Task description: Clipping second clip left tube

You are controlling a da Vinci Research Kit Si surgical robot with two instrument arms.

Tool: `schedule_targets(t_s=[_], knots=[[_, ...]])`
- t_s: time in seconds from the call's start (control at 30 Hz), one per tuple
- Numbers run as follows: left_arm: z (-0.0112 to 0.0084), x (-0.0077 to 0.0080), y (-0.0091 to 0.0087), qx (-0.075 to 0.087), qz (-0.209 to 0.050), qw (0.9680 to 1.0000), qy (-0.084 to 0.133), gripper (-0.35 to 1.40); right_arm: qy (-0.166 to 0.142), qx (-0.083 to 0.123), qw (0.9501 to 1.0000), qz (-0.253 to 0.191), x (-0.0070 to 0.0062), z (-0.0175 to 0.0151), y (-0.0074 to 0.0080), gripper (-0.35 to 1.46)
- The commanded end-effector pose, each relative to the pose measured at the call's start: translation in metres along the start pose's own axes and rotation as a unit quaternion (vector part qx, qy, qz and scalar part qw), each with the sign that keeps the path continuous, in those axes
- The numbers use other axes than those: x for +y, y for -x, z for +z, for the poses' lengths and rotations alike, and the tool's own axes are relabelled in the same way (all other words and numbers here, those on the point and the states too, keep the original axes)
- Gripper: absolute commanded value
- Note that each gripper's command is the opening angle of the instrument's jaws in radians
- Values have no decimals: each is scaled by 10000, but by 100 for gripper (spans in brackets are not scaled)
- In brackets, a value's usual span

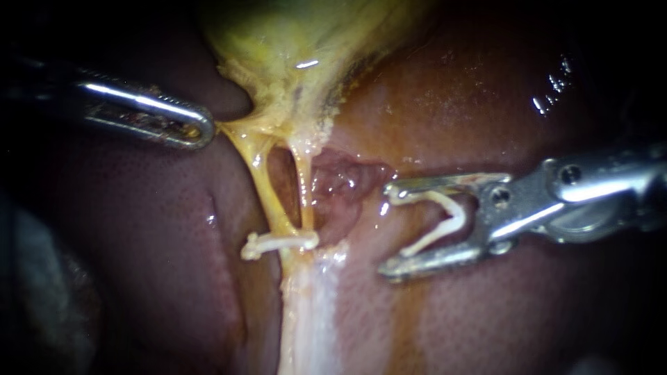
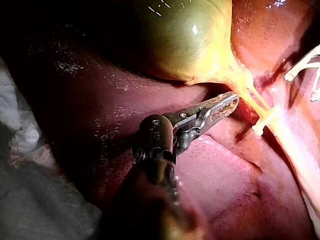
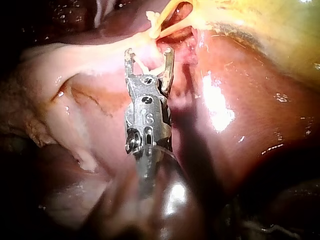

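Two thin yellow tubes run down from the gallbladder (image 1: 299,42). The left tube (image 1: 260,180) and the right tube (image 1: 304,191) are crossed low down by a white clip (image 1: 278,243) that sits closed on them. My left instrument (image 1: 201,130) is shut on yellow tissue at the gallbladder's neck and holds it taut toward the left. My right instrument (image 1: 390,230) stands to the right of the tubes, apart from them. Its jaws are spread wide around an unclosed white clip (image 1: 438,223) seated between them. In the right wrist view this instrument (image 3: 149,54) points at the clipped tubes (image 3: 162,25).
Dark red liver (image 1: 153,243) lies around and under the tubes, with a raw pink patch (image 1: 344,184) just right of them. A pale band of tissue (image 1: 306,312) runs on below the clip. The green gallbladder (image 2: 185,35) bulges beyond my left instrument (image 2: 231,100).
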Motion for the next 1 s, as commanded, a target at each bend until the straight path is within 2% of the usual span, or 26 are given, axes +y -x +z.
schedule_targets(t_s=[0.03, 0.33, 0.57, 0.73, 1.0], knots=[[0, 0, 0, -11, -4, 10000, 10, -35, -16, 14, 10000, 90, 0, 5, -2, 49], [1, 0, 0, -16, -4, 10000, 20, -35, -3, 196, 9990, 401, 8, 35, -20, 49], [3, 0, 0, -14, -4, 10000, 16, -35, -35, 296, 9978, 592, 14, 51, -26, 49], [3, 0, 0, -14, -3, 10000, 16, -35, -97, 310, 9971, 683, 16, 62, -19, 49], [3, 0, 0, -14, -4, 10000, 16, -35, -211, 267, 9959, 834, 22, 79, 6, 49]])
